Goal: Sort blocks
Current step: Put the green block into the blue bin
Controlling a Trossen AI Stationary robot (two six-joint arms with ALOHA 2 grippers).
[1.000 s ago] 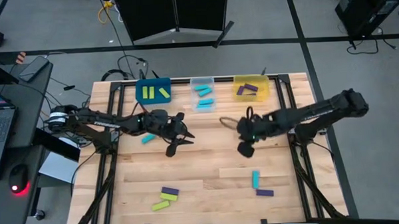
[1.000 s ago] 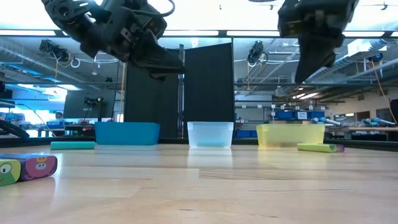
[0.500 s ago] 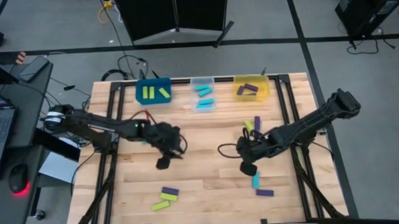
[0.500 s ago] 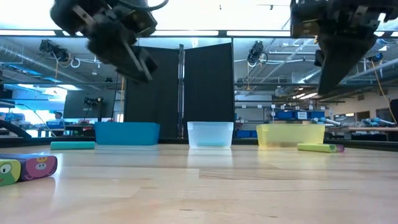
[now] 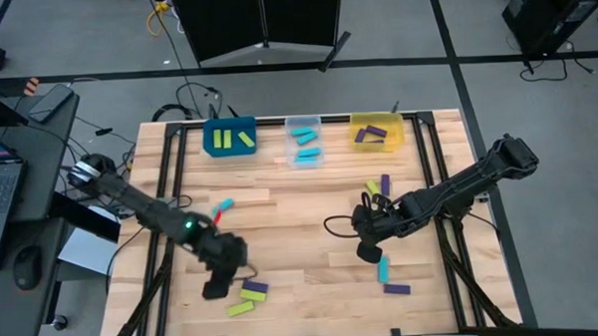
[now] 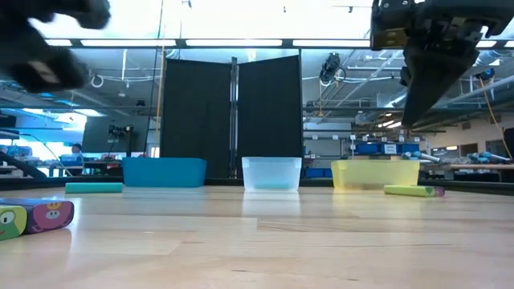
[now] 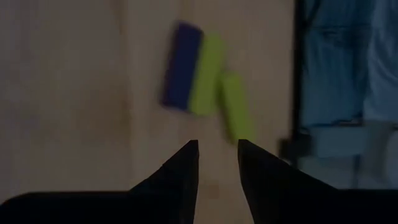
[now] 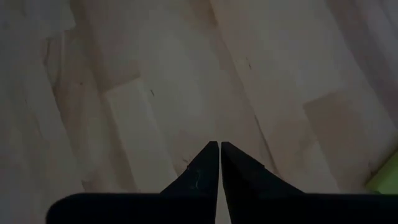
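My left gripper (image 5: pixel 216 287) (image 7: pixel 217 144) hangs open and empty near the table's near left, just left of a purple block (image 5: pixel 254 287) (image 7: pixel 182 65) and two lime green blocks (image 5: pixel 242 308) (image 7: pixel 207 73) that lie flat on the wood. My right gripper (image 5: pixel 368 253) (image 8: pixel 219 144) is shut, points down over bare wood at the near right, and holds nothing. A cyan block (image 5: pixel 382 271) and a purple one (image 5: pixel 396 289) lie just beyond it, toward the near edge. Another cyan block (image 5: pixel 221 207) lies at mid left. A green and a purple block (image 5: pixel 377 187) lie at mid right.
Along the far edge stand a blue bin (image 5: pixel 228 123) with green blocks, a clear bin (image 5: pixel 302 121) with cyan blocks and a yellow bin (image 5: pixel 377 117) with purple ones. Black rails (image 5: pixel 170 192) run down both sides of the table. The middle of the table is bare wood.
My left gripper has swung from the table's middle toward the near left corner, up to the purple and green blocks, and has tipped from nearly level to pointing down. My right gripper has moved a little toward the near edge and has then kept still. No block has moved.
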